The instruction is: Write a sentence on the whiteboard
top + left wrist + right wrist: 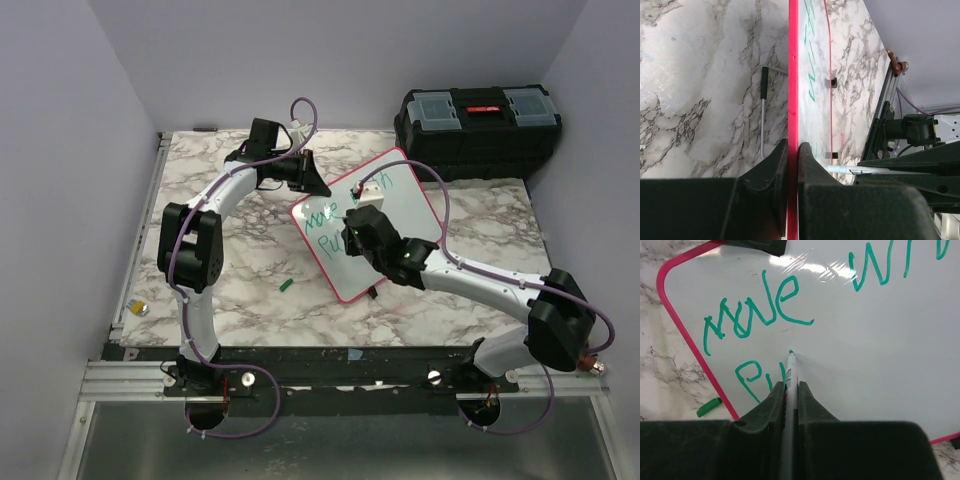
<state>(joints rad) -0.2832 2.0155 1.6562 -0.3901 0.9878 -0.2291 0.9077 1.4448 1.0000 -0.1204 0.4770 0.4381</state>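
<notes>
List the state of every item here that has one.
whiteboard: partly written on, in green.
marker: uncapped, tip at whiteboard.
cap: off, lying on table.
toolbox: closed.
left fingers: shut on whiteboard edge.
right fingers: shut on marker.

Reaches forward and inward with left arm (200,240), elbow bent; clamps left gripper (305,177) on far-left edge of board (405,195), one finger on each face. Stretches right arm (480,285) diagonally over board; pinches pen (790,367) in right gripper (791,390), tip on surface.
</notes>
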